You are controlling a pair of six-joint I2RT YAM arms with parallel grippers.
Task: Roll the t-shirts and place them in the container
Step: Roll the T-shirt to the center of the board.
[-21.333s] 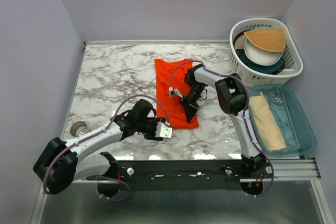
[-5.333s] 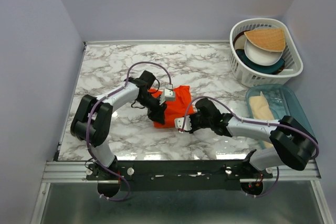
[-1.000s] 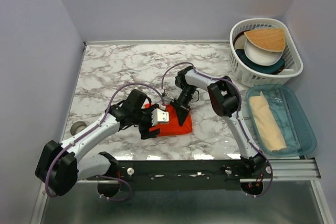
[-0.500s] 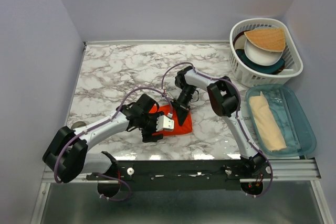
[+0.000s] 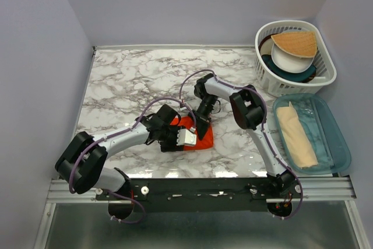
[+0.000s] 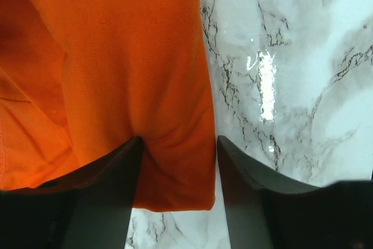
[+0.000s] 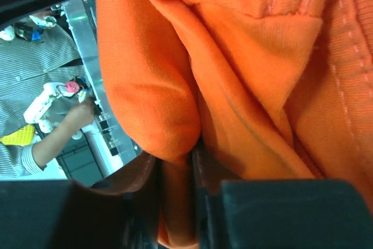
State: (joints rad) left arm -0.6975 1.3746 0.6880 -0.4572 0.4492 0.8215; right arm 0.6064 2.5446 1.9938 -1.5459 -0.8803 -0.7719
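Over to the left of the white basket point(image 5: 326, 79) and well apart from it, closer to the arm bases, the orange-red t-shirt point(image 5: 204, 139) sits bunched into a small thick bundle on the marble table point(image 5: 128, 80). The left gripper point(image 6: 176, 147) comes at it from the side away from the basket, jaws standing wide apart with the flat edge of the shirt lying between them, not pinched as far as I can see, though one finger point(image 6: 116, 167) presses a small pucker into the cloth. The right gripper point(image 7: 178, 170) is on the basket side of the bundle, angled down into it, jaws nearly together with a fold of orange fabric squeezed in the narrow gap, so it's got hold of the shirt. Seams and stacked folds fill that wrist view
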